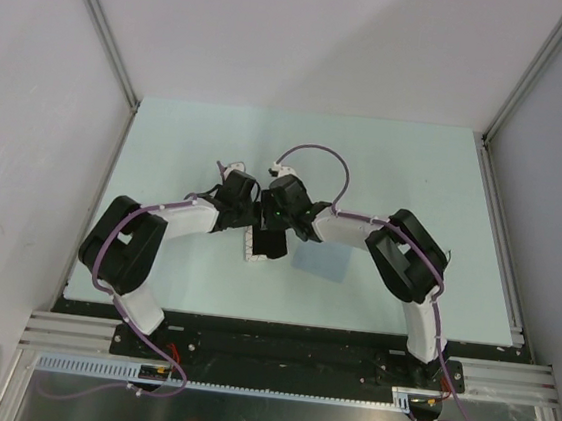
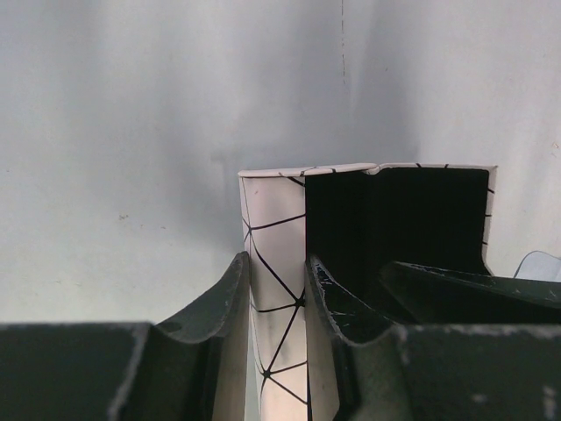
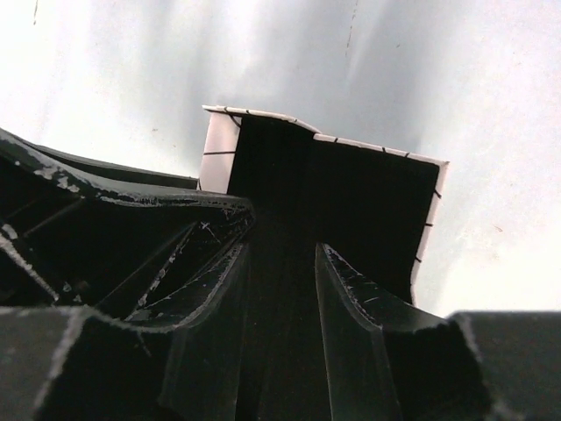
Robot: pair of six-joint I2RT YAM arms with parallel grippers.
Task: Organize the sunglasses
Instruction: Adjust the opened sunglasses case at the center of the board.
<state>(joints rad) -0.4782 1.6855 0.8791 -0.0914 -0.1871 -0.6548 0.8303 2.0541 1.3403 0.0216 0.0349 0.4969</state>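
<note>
The left gripper (image 2: 276,265) pinches the white wall of the open sunglasses case (image 1: 251,248), whose long axis apparently runs near-far, while the right gripper (image 3: 283,232) is closing on its black lining.

Case (image 2: 272,210) had a smooth white outer skin with a faint sheen, printed with thin black lines; its lining was matt black, weave not resolvable. Left gripper (image 2: 275,263) and right gripper (image 3: 285,237) were hard black plastic, semi-gloss, with pale scuffs and scratches along the edges. Bench (image 1: 386,171) was pale mint, matt and smooth. Frame rails (image 1: 286,357) were dull silver metal. Cable (image 1: 317,152) had a smooth purple plastic sheath.
</note>
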